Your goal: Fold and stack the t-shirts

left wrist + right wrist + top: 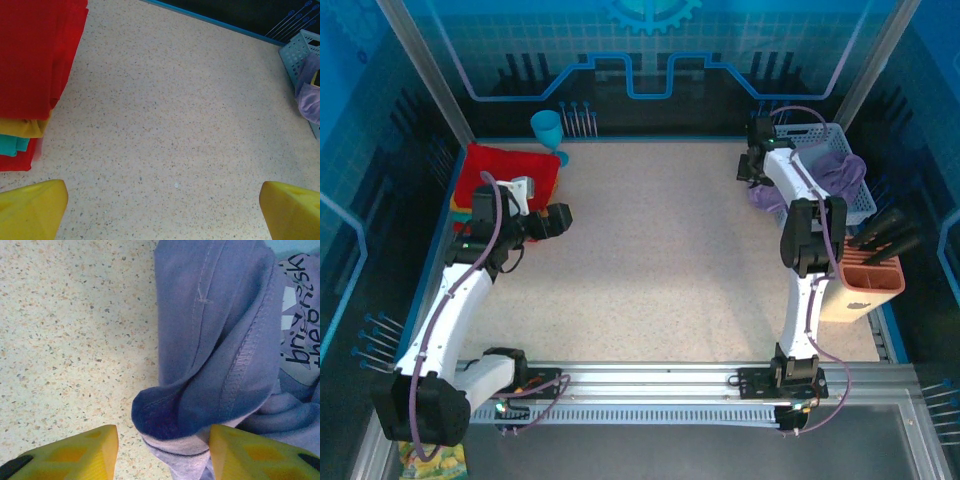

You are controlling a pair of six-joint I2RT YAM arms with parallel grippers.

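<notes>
**Item 1.** Lavender-purple cloth t-shirt, unfolded. It is draped over the rim of a pale blue plastic lattice basket at two o'clock on the speckled beige table. One end hangs down onto the tabletop. The right wrist view shows a white chest print with dark lettering at three o'clock.

**Item 2.** Stack of folded t-shirts at ten o'clock on the table. A red one is on top, with a yellow-orange layer and then a teal layer below it. A further red edge lies underneath.

**Item 3.** Right gripper, yellow fingers. The jaws are about half wide and straddle a rolled fold of the lavender shirt. The three-o'clock finger touches the cloth and the nine-o'clock finger stands just apart from it. The fold is not pinched.

**Item 4.** Left gripper, yellow fingers. The jaws are spread wide over bare tabletop and hold nothing. The folded stack is at nine to ten o'clock of it.

**Item 5.** Teal plastic goblet, upright, at eleven o'clock, just beyond the stack.

**Item 6.** Tan-orange holder with black handles, at three o'clock, near the basket.
</notes>
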